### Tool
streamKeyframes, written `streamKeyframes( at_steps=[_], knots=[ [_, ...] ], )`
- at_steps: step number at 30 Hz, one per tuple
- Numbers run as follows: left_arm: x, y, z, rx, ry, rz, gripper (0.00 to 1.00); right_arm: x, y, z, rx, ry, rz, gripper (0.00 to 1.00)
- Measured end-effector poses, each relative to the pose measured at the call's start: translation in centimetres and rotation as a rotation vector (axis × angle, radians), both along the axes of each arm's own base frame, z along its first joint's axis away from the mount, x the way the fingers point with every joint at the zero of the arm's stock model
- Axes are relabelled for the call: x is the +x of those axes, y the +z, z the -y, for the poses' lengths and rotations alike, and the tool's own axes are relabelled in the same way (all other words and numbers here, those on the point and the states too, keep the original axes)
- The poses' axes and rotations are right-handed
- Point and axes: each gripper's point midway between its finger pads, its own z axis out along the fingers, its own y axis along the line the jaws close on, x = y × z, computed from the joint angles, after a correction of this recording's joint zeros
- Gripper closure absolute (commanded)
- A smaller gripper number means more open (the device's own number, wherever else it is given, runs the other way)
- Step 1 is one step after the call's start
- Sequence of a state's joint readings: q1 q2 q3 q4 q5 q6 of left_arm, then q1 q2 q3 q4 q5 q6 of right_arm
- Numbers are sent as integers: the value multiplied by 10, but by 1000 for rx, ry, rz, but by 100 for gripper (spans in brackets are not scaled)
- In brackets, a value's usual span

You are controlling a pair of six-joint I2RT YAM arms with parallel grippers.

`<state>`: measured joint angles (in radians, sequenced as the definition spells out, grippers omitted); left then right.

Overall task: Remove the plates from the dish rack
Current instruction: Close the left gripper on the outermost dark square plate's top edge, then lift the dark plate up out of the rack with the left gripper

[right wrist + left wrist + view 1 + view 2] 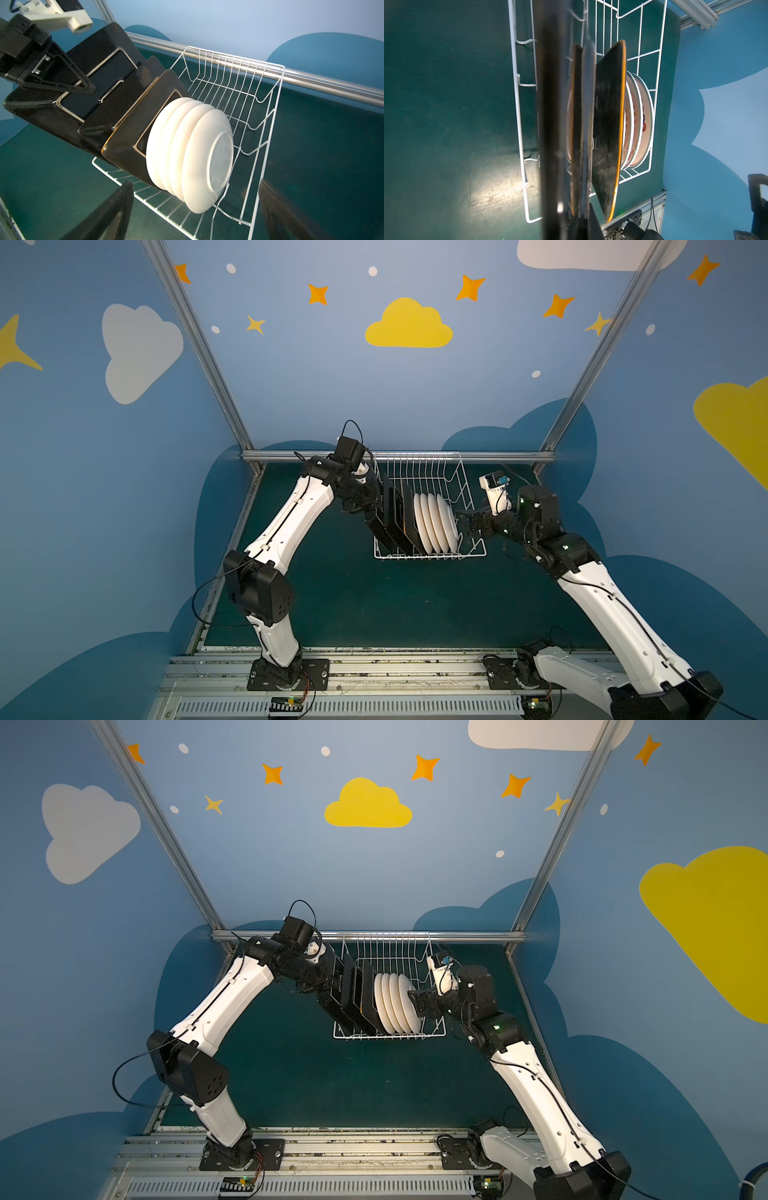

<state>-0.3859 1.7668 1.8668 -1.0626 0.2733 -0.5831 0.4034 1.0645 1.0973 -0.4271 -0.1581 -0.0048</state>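
The white wire dish rack stands at the back of the green table. In its left end three black square plates lean in a row. Several round white plates stand right of them. My left gripper is shut on the leftmost black plate, one finger on its back. My right gripper is open beside the outermost white plate, touching nothing.
The rack's far half holds only bare tines. An aluminium rail runs along the back edge just behind the rack. Blue painted walls close in both sides. Green tabletop lies in front of the rack.
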Motion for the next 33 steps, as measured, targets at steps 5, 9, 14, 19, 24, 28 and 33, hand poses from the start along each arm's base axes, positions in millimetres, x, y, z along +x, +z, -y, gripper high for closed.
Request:
streamKeyframes(
  at_steps=[5,9,14,19,24,28,33],
  knots=[
    [-1,5,-5,7,6,14,97,0,0,-2,1,5,1,7],
    [0,12,-19,23,37,37,97,-1,0,-4,3,10,-1,7],
    [-1,22,-29,24,61,66,97,-1,0,-5,6,12,-1,7],
    [-2,25,-30,20,62,72,97,-1,1,-8,9,17,3,7],
    [-1,26,-33,23,62,79,97,4,-3,-8,16,-4,-15,7],
    [-1,35,-44,19,77,111,97,6,-2,-7,40,-34,-29,7],
    [-5,56,-63,27,108,207,97,8,12,-10,88,-42,-22,6]
  ],
)
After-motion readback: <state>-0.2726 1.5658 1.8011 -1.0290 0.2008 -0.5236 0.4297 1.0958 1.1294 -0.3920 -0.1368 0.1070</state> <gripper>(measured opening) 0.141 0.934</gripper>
